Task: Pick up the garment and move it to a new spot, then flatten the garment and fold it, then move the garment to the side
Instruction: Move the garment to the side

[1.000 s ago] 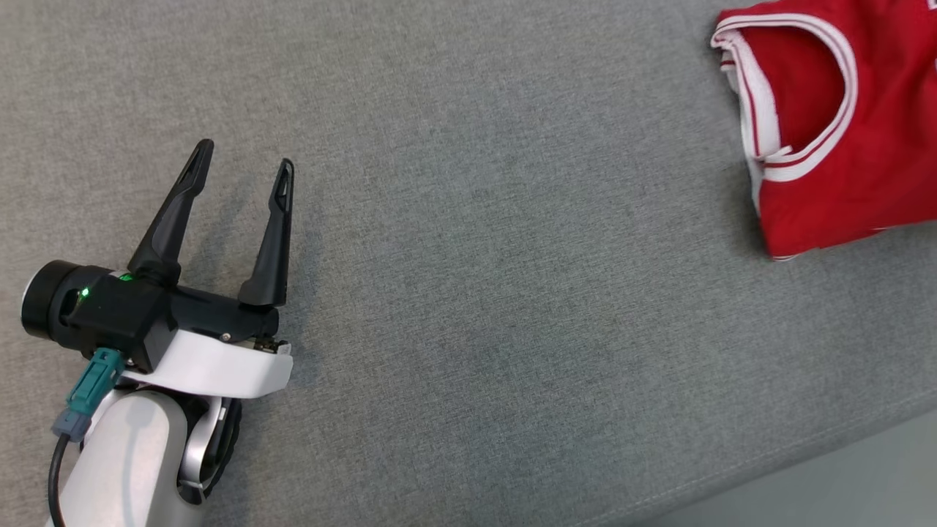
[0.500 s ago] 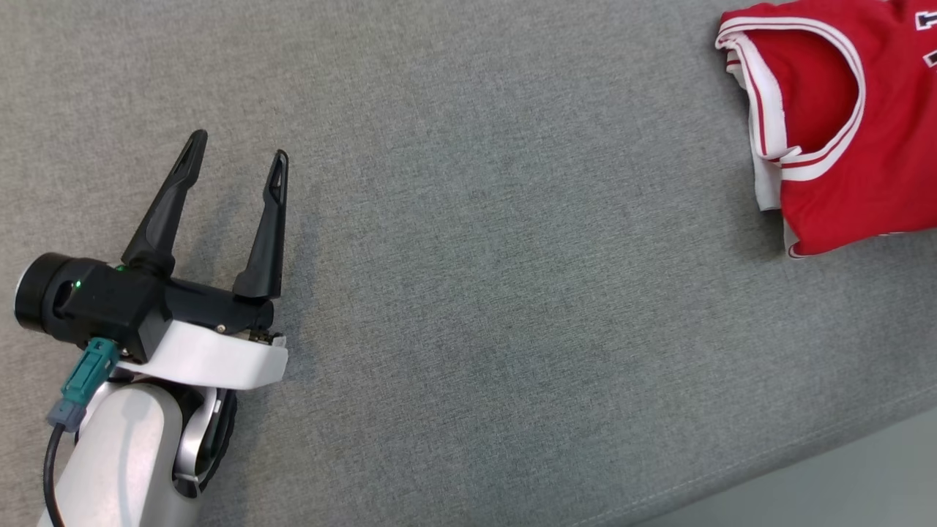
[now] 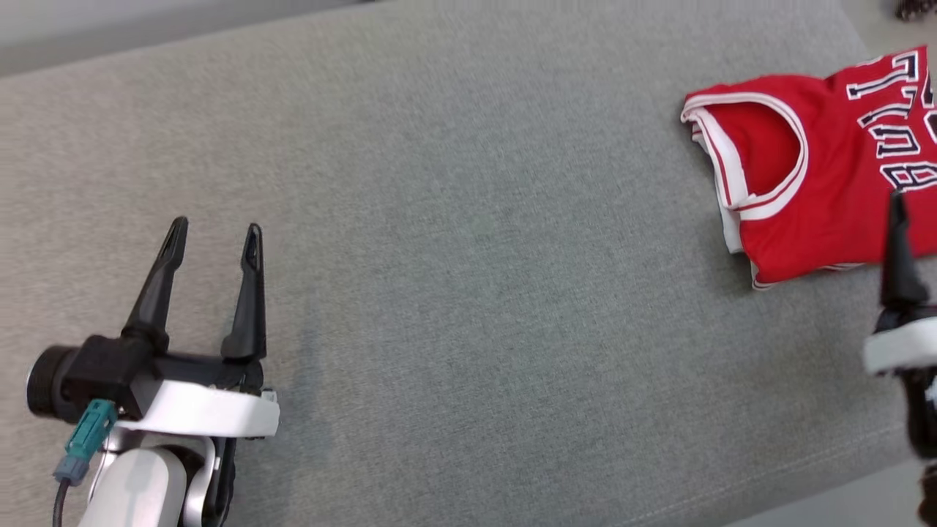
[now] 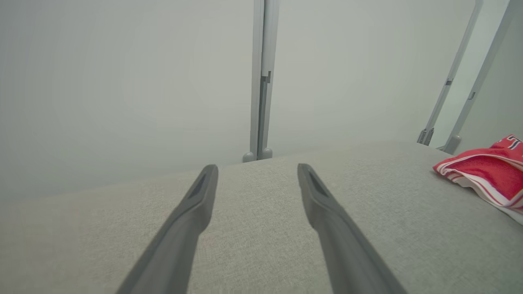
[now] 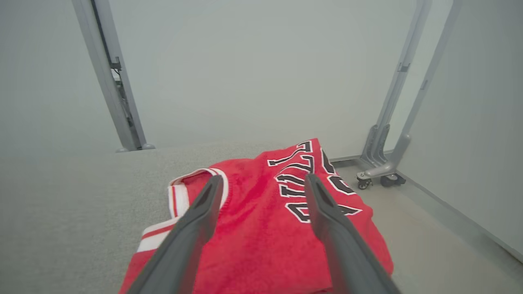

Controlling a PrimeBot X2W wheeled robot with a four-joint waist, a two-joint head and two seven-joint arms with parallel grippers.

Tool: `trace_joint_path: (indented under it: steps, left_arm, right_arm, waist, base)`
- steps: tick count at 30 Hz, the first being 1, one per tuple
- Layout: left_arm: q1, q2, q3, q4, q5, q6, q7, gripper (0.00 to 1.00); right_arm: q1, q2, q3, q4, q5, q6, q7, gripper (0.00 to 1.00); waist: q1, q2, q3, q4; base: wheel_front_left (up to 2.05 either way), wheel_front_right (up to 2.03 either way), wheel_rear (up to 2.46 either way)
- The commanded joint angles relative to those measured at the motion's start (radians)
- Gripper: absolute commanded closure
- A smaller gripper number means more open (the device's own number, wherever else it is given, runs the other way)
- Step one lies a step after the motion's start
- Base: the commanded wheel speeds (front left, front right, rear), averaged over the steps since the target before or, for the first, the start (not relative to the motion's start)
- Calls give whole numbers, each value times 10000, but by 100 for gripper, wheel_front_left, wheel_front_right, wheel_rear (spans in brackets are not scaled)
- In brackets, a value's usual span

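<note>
Two hands are hanging over a grey fabric surface point(image 3: 468, 293), and neither one is holding anything. The left hand point(image 3: 217, 225) is sitting low at the near left of the surface, its two dark fingers standing wide apart with bare cloth between them. A teal plug point(image 3: 84, 438) is sticking out of the side of its wrist.

The right hand point(image 5: 264, 177) is waiting at the far right with its fingers spread just as wide. Seen from its own wrist, they are pointing out over the red jersey point(image 3: 827, 219). From the head camera, one finger point(image 3: 897, 249) of that hand is crossing the jersey's near edge, and I cannot tell whether its tip is touching the cloth.

The jersey is lying folded and fairly flat at the right end of the surface, well apart from the left hand. Its white-and-red trimmed opening is facing left, and its black, white-edged lettering is facing up.

Past that end of the surface, grey frame legs on small castors point(image 5: 369, 179) are standing on a pale floor beside a pale wall.
</note>
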State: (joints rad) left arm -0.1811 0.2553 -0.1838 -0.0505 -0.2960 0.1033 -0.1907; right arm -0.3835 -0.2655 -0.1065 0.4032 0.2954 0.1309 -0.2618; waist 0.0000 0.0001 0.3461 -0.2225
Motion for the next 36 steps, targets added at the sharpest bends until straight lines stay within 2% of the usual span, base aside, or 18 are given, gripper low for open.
trace_joint_path:
  steps: [1,8,14,24,36]
  left_arm:
    - [112,-14,40,17,-41,58,-50,0]
    - [861,-110,269,99,-359,264,-237,0]
    - [1639,-26,324,47,-444,365,-215,0]
    - [2791,100,169,-44,-577,464,54,0]
    - [3400,355,252,-309,-618,660,401,0]
  right_arm:
    - [238,27,66,-245,100,-3,-51,0]
    - [1968,761,772,-2826,127,-3,445,0]
    - [2910,1117,1221,-4199,-213,-3,1314,0]
    - [4401,1428,1081,-4938,-472,-3,2324,0]
    - [5175,1421,662,-5377,-601,-3,2878,0]
  waist:
    - [0,-1,-431,301]
    - [0,-1,-1457,969]
    - [0,-1,-2286,1402]
    - [0,-1,-3723,1855]
    - [0,-1,-4133,2005]
  base:
    - [0,0,0]
    - [0,0,0]
    - [0,0,0]
    - [0,0,0]
    - [0,0,0]
